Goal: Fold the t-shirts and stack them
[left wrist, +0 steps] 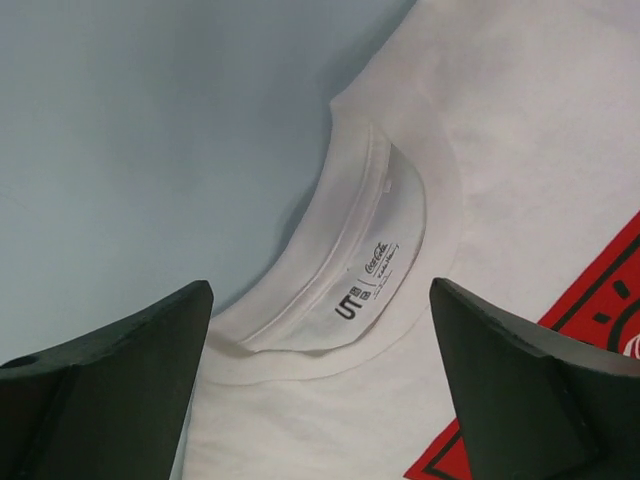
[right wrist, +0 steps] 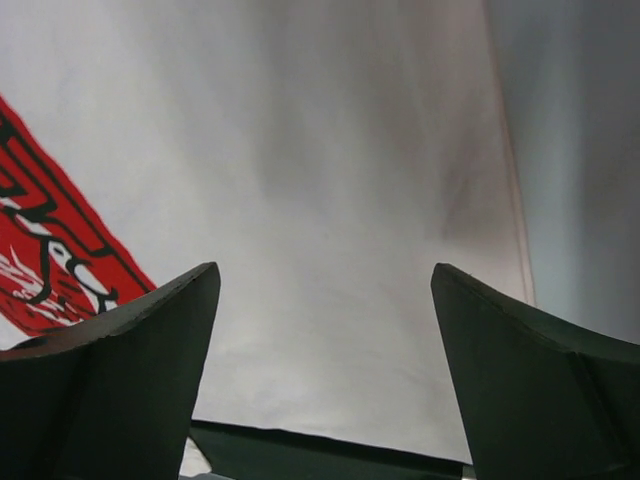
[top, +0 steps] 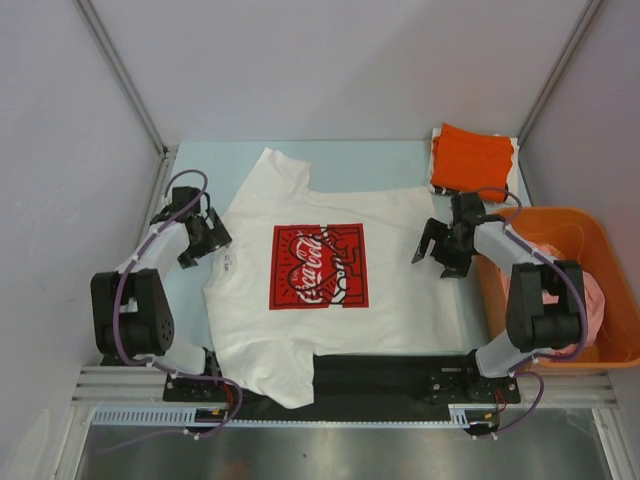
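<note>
A white t-shirt (top: 400,290) with a red-and-black chest print (top: 320,265) lies spread flat on the table, collar to the left. My left gripper (top: 205,250) hovers open over the collar (left wrist: 370,280), whose label shows between the dark fingers (left wrist: 120,380). My right gripper (top: 432,258) hangs open above the shirt's lower part (right wrist: 330,180), near the hem (right wrist: 510,200), holding nothing. A folded orange t-shirt (top: 470,160) rests at the back right. A pink t-shirt (top: 592,300) lies in the basket.
A rigid orange plastic basket (top: 600,225) stands at the right edge beside the right arm. A black strip (top: 390,375) runs along the near table edge, under the shirt's sleeve. Grey walls close in the back and sides.
</note>
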Robot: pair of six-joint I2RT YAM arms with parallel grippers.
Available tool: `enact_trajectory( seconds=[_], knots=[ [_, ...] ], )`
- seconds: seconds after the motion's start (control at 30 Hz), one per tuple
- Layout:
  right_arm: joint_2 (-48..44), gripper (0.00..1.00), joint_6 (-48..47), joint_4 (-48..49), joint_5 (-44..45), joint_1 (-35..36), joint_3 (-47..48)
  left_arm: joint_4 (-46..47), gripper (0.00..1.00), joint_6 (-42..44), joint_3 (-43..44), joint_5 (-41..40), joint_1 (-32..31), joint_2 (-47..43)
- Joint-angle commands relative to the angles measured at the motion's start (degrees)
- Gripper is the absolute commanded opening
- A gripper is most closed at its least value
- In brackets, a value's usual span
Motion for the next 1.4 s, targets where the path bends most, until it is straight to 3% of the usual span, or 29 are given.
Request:
enact_trajectory(
  seconds=[0.0, 0.2, 0.3, 0.4, 0.43, 0.5, 0.6, 0.67, 0.77, 0.9, 1.27, 1.37],
  knots=[
    [5.3, 0.92, -0.8, 3.0, 3.5, -0.3, 6.2, 2.0, 0.96, 0.2, 3.5, 0.4, -0.3, 5.1],
    [13.8, 0.91, -2.1, 1.6, 5.5, -0.9, 14.2, 1.3, 0.91, 0.5, 9.6, -0.2, -0.3, 14.5],
    [19.2, 0.90, -3.1, -0.4, 6.9, -0.9, 19.7, 1.0, 0.78, 0.6, 12.3, 0.1, -0.3, 19.2],
    [23.3, 0.89, -3.4, -1.7, 8.5, -1.0, 24.0, 1.0, 0.52, 0.3, 14.6, 0.4, -0.3, 23.0],
    [24.1, 0.89, -3.3, -1.4, 8.5, -1.1, 24.5, 1.1, 0.33, 0.0, 16.1, 0.5, -0.3, 23.7],
    [26.9, 0.85, -3.2, -0.9, 8.2, -1.2, 26.2, 0.8, 0.12, -0.2, 18.0, 0.6, -0.2, 25.8],
    [31.4, 0.68, -3.2, -0.6, 7.1, -1.2, 28.9, -0.7, 0.02, -0.2, 22.6, 0.1, -0.3, 28.4],
    [33.0, 0.52, -3.2, -0.6, 6.3, -1.2, 30.7, -2.1, 0.00, 0.3, 26.0, -0.1, -0.2, 30.7],
    [35.8, 0.17, -2.9, -0.1, 5.4, -1.0, 32.6, -2.8, 0.00, 0.4, 29.4, -0.4, -0.1, 33.0],
    [38.1, 0.02, -2.5, -0.5, 5.7, -0.7, 37.1, -2.8, 0.00, 0.3, 32.7, -0.4, 0.6, 35.0],
    [47.2, 0.00, -1.6, -6.2, 6.5, -0.6, 58.8, -14.2, 0.00, 0.4, 61.7, 2.4, 2.1, 46.9],
    [45.3, 0.03, -1.1, -6.9, 5.8, -0.4, 58.2, -16.2, 0.24, 0.2, 64.0, 4.1, 2.2, 46.0]
  ],
)
